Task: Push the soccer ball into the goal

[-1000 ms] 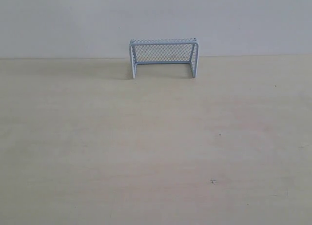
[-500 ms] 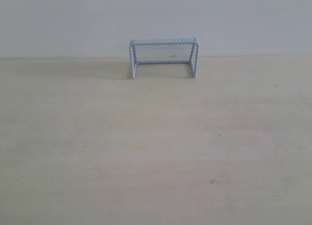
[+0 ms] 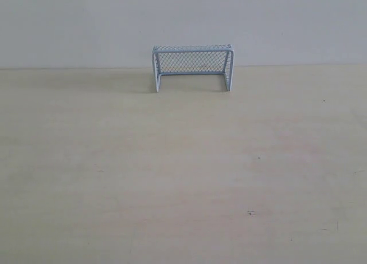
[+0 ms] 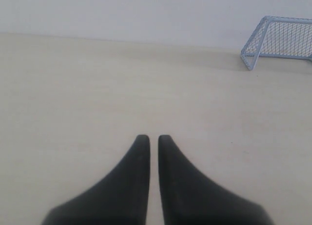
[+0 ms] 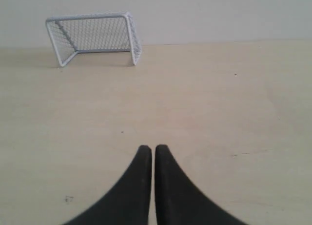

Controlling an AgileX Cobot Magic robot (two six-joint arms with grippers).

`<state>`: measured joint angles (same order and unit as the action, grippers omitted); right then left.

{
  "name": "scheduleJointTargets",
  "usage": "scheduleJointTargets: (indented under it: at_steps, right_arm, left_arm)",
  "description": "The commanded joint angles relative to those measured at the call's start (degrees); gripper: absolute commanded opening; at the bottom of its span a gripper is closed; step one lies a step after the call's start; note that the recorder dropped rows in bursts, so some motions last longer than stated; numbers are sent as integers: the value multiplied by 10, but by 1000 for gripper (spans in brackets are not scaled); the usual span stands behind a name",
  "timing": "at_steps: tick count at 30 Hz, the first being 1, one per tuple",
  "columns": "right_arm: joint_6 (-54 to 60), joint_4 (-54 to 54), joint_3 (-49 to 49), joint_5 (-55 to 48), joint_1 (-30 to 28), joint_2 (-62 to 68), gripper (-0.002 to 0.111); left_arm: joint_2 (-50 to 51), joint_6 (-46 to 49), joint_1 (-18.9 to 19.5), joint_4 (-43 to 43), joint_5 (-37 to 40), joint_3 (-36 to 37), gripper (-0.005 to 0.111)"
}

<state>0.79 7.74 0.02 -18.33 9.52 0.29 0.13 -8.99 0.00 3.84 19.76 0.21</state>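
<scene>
The goal (image 3: 192,67) is a small pale blue-white frame with mesh netting, standing at the far edge of the table against the wall. It also shows in the left wrist view as the goal (image 4: 282,42) and in the right wrist view as the goal (image 5: 92,37). No soccer ball shows in any view. My left gripper (image 4: 150,137) is shut with nothing between its black fingers, hovering over bare table. My right gripper (image 5: 153,148) is likewise shut and empty. Neither gripper appears in the exterior view.
The pale wooden table (image 3: 183,172) carries a few small dark specks, one speck (image 3: 250,212) near the front right. A plain white wall (image 3: 183,18) rises right behind the goal.
</scene>
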Motion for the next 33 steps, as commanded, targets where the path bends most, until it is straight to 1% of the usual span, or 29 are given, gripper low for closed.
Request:
scheduleJointTargets:
  at_steps: [1, 4, 9, 33]
  right_arm:
    - [-28, -5, 0, -6, -42, -3, 0]
    - [-28, -6, 0, -6, -58, -3, 0]
    - [13, -9, 0, -16, -59, -3, 0]
    - [8, -6, 0, -16, -59, -3, 0]
  left_arm:
    - [-1, -5, 1, -3, -3, -2, 6]
    - [-1, -5, 1, -3, -3, -2, 6]
    - [-1, -5, 1, -3, -3, -2, 6]
    - [-1, -5, 1, -3, -3, -2, 6]
